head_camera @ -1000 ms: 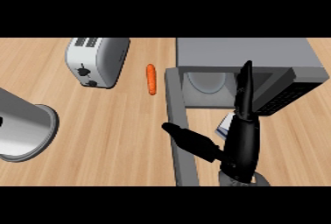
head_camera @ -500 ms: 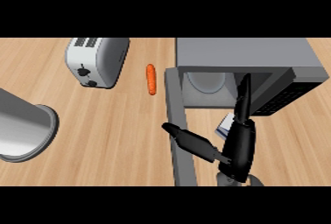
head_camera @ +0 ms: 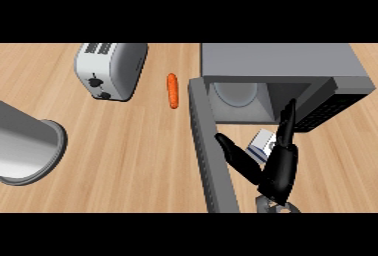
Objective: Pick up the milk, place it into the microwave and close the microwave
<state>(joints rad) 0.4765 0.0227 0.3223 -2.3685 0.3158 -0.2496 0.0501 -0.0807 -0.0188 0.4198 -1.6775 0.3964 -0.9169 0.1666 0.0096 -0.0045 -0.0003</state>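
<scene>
A wooden counter (head_camera: 140,150) fills the view from the robot's head, carrying a grey microwave (head_camera: 284,62) at upper right with its door (head_camera: 210,150) swung open toward the lower edge and a round plate (head_camera: 236,94) visible inside. A large grey pot (head_camera: 26,150) sits at the left edge, a silver toaster (head_camera: 111,67) stands at upper left, and a small orange carrot (head_camera: 173,90) lies between toaster and microwave. In front of the microwave's opening, just right of the door, the right hand (head_camera: 277,167) spreads wide, thumb pointing left and fingers stretched up toward the cavity. The milk (head_camera: 263,144), a small white-and-blue carton, is tucked beside the palm, mostly in view; whether the hand bears on it cannot be told. The left hand does not show. The carton is likely light and stiff but easily dented and prone to tip, best taken across its flat sides near the middle. No brand or writing is legible on any item.
</scene>
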